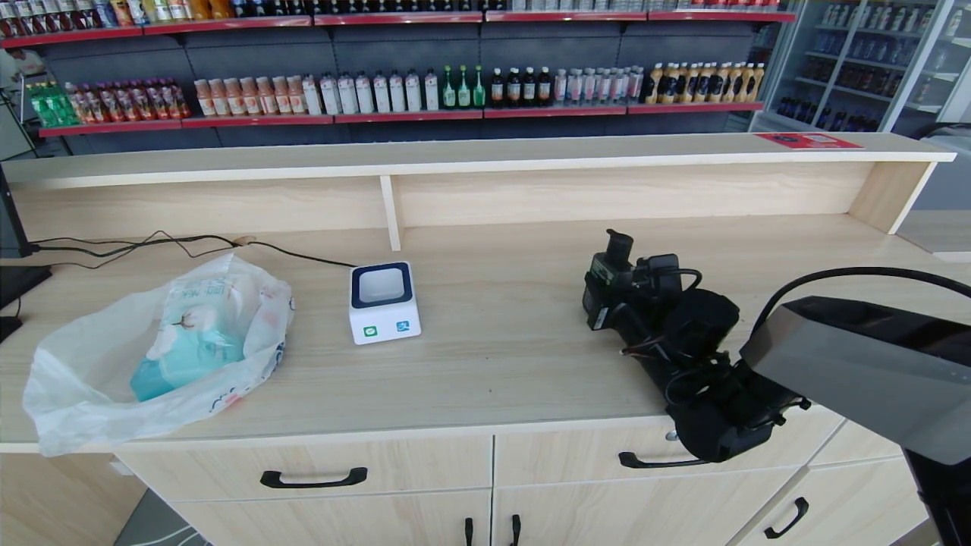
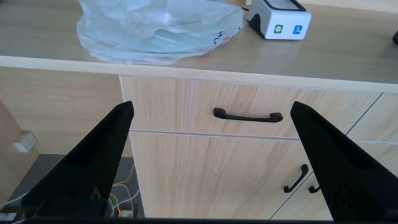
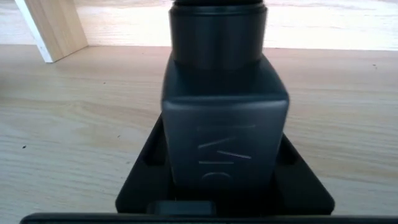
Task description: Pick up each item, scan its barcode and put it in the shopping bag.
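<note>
Closest to the head camera, the right arm reaches over the right side of the wooden counter (image 1: 493,341). Its right gripper (image 1: 636,274) is clamped on a dark bottle (image 1: 616,254), standing on the countertop with its round black cap pointing up. From the right wrist view the bottle (image 3: 224,124) is a squared, dark grey body with a black cap, sitting snugly between the 2 black fingers (image 3: 140,183).

The left gripper (image 2: 211,109) hangs low, in front of the cabinet and below the counter's edge. Its 2 fingers (image 2: 99,155) are spread wide apart with nothing between them. Between them, farther off, I see a drawer with a black handle (image 2: 247,116).

On the left part of the counter lies the shopping bag (image 1: 98,364), a thin translucent white plastic one, slumped on its side with its mouth toward the front edge. Inside it rests 1 soft teal and white pack (image 1: 197,334). The bag (image 2: 137,31) lies close to the counter's front edge.

Just beside the bag, toward the middle of the counter, stands the barcode scanner (image 1: 384,302), a small white box with a blue-rimmed window on top and 2 small coloured icons on its front. It is well apart from the bottle. A black cable (image 1: 152,244) trails along the counter behind the bag toward the scanner.

Behind the counter's raised ledge, red-edged shelves (image 1: 455,114) carry rows of drink bottles.
</note>
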